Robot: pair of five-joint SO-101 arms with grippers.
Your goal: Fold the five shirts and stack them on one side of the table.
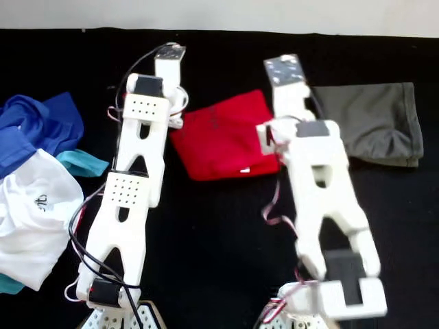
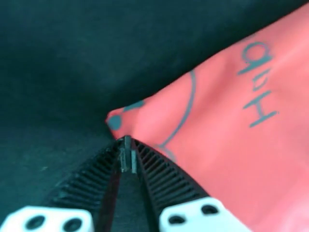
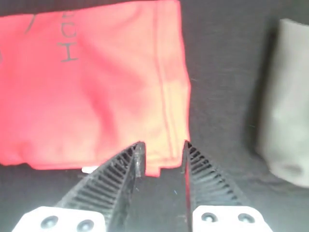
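High view, done: The red shirt (image 1: 223,137) and the grey shirt (image 1: 374,120) both lay folded into flat rectangles on the far part of the black bench (image 1: 219,226), the red in the middle and the grey to its right.
High view, left to do: The two folded shirts lay apart, not stacked. A blue shirt (image 1: 38,123), a white shirt (image 1: 34,212) and a teal shirt (image 1: 82,163) sat crumpled in a heap at the left edge. By this count, roughly two of five were folded and three remained, with no stack begun.
High view, arms: The left arm (image 1: 130,192) stretched to the red shirt's left side and the right arm (image 1: 319,185) to its right side.
Left wrist view, end effector: The left end effector (image 2: 127,155) was clenched, tips together right at a corner of the red shirt. Whether any cloth was pinched between them could not be made out.
Left wrist view, shirt: The fabric looked smooth, with a dark curved line and lettering printed on it.
Right wrist view, end effector: The right end effector (image 3: 162,147) was released, its jaws spread either side of the shirt's near right corner.
Right wrist view, shirt: The folded edge showed a stitched hem, and the grey shirt lay beyond a strip of bare bench.
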